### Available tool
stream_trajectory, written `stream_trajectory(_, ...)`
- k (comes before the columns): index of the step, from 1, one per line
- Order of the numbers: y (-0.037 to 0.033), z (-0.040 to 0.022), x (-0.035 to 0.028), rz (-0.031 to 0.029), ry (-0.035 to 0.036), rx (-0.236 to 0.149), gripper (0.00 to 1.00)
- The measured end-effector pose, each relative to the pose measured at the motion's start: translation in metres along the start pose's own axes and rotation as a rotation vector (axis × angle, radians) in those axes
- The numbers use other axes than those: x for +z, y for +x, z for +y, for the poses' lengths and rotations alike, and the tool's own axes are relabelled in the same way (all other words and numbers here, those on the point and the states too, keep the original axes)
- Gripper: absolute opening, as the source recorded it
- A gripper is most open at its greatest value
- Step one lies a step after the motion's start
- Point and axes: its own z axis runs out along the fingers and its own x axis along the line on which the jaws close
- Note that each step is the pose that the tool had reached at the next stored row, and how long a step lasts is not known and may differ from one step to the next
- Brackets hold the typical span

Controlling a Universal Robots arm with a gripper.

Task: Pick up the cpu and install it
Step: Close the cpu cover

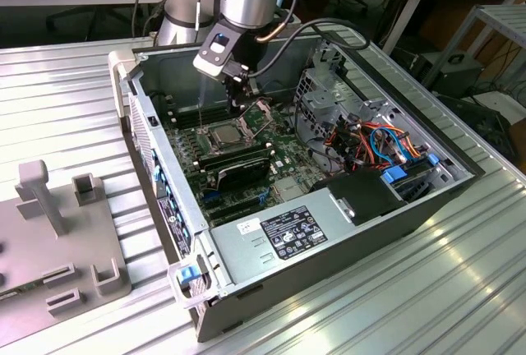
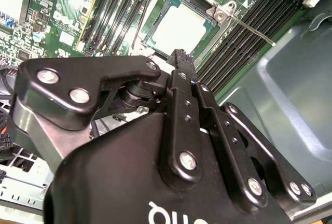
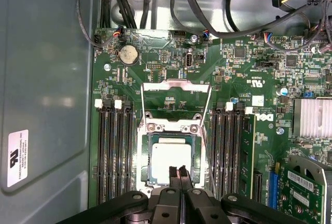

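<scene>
Exterior view, left to right: a grey stand is sitting at the exterior view's left of the open computer case. The case is holding a green motherboard, cables and a power supply. Within the case, the cpu is lying in its socket, the socket frame standing open. Over the cpu's edge the gripper is hanging, jaws pressed together, gripping nothing.

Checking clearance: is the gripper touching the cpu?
No. In the first wrist view the gripper overlaps the cpu, but the exterior view shows a gap between them.
</scene>
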Motion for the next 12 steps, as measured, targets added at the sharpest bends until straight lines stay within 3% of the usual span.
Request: stream_trajectory(12, -0.0006, 0.0222, 0.0006, 0.0001, -0.0001, 0.000, 0.11)
